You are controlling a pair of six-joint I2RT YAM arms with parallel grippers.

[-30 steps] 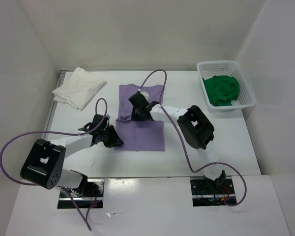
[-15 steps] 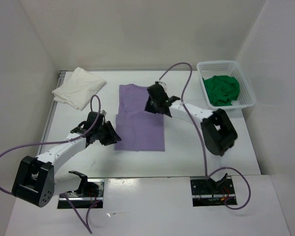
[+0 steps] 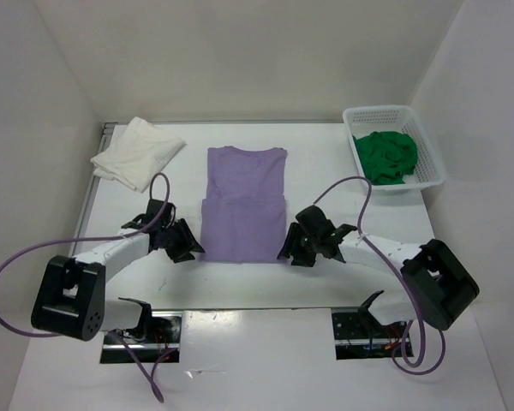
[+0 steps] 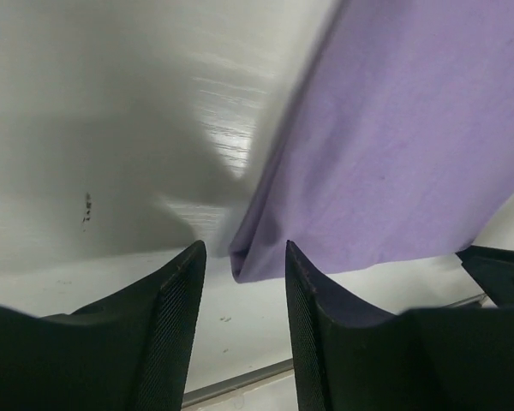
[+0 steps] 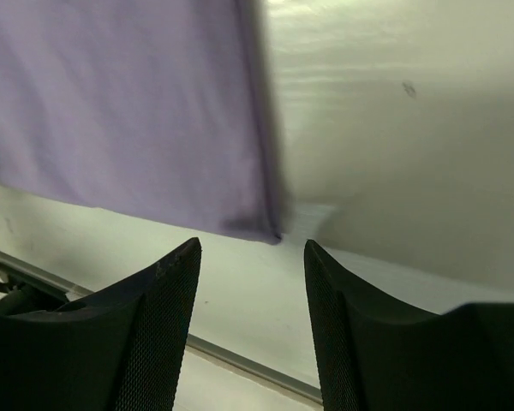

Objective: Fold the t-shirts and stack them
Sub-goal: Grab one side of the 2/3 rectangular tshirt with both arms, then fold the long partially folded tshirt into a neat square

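Right gripper [image 3: 287,248] moved along the purple shirt [image 3: 244,201] from middle to near-right corner.

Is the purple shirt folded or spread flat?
Folded partway: the purple shirt is a narrow rectangle, sleeves hidden, a layer edge across it.

Spread claw [image 5: 250,257] faces corner of purple t-shirt [image 5: 128,111].

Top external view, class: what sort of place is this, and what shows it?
Probably a robot lab cell: white walls box in the table, left arm and right arm flank a purple t-shirt, a basket holds green cloth.
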